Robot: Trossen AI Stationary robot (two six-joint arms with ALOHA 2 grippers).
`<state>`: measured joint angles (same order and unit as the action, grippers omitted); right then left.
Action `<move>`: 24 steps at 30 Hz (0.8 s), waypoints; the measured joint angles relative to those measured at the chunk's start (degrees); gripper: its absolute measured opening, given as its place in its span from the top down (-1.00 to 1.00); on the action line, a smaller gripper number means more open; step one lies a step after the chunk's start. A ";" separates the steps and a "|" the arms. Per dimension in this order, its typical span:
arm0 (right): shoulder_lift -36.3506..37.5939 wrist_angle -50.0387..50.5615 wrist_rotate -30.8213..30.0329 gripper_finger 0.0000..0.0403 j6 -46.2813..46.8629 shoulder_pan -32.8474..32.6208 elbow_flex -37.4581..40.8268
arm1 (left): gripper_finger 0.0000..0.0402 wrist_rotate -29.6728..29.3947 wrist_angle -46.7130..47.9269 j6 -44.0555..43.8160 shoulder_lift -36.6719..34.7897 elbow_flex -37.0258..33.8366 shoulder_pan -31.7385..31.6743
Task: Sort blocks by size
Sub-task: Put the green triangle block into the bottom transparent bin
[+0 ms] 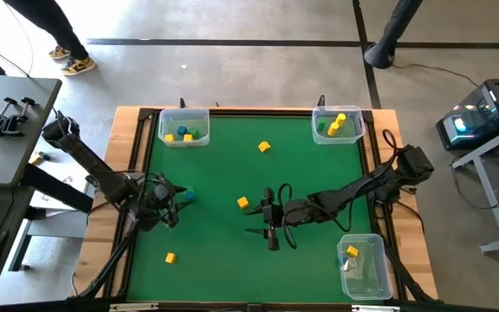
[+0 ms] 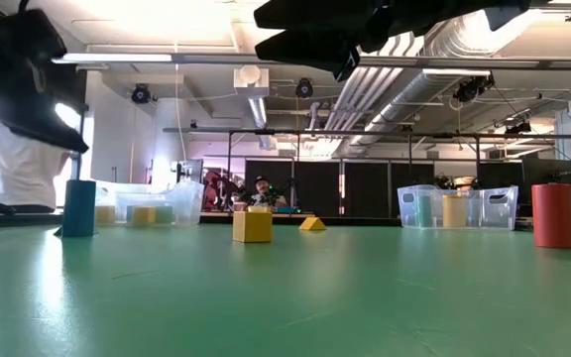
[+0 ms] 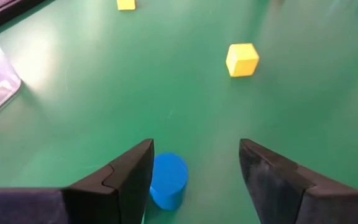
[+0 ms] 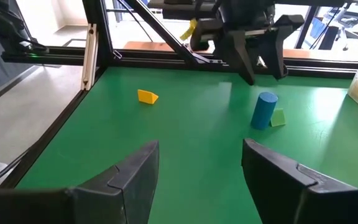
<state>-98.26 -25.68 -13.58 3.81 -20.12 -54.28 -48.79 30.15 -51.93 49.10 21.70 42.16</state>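
A blue cylinder (image 3: 166, 180) stands upright on the green mat below the open fingers of my left gripper (image 3: 194, 180). In the high view the cylinder (image 1: 188, 196) is at the table's left, by my left gripper (image 1: 178, 199). My right gripper (image 1: 269, 221) hangs open and empty over the table's middle and shows in its own wrist view (image 4: 201, 180). Loose on the mat are a yellow cube (image 1: 243, 203), a yellow wedge (image 1: 264, 146), a small yellow block (image 1: 171, 257) and a small green block (image 4: 278, 117). A red cylinder (image 2: 552, 214) stands at the right of the low view. My left gripper's fingers slant down above the blue cylinder. Both fingers are higher than the cylinder's top; neither touches it. The cylinder stands upright on the mat.
Clear bins stand at the far left corner (image 1: 184, 127) and the far right corner (image 1: 338, 124), each with blocks inside, and one at the near right (image 1: 364, 264) with a yellow block. A black frame edges the mat. People stand beyond the table.
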 joint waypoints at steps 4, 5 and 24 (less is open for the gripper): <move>0.00 0.20 0.00 -0.09 0.00 0.00 0.02 | -0.16 -0.16 -2.27 0.49 0.00 -2.06 -0.60; 0.00 0.20 0.00 -0.09 0.00 0.00 0.02 | -0.16 -0.16 -2.23 0.15 0.00 -2.42 -0.71; 0.00 0.20 -0.02 -0.09 0.17 0.00 0.02 | -0.17 6.91 15.73 0.89 -5.72 5.14 -3.09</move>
<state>-98.26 -25.47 -13.61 3.99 -20.12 -54.26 -41.87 45.88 -51.04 43.38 26.84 39.07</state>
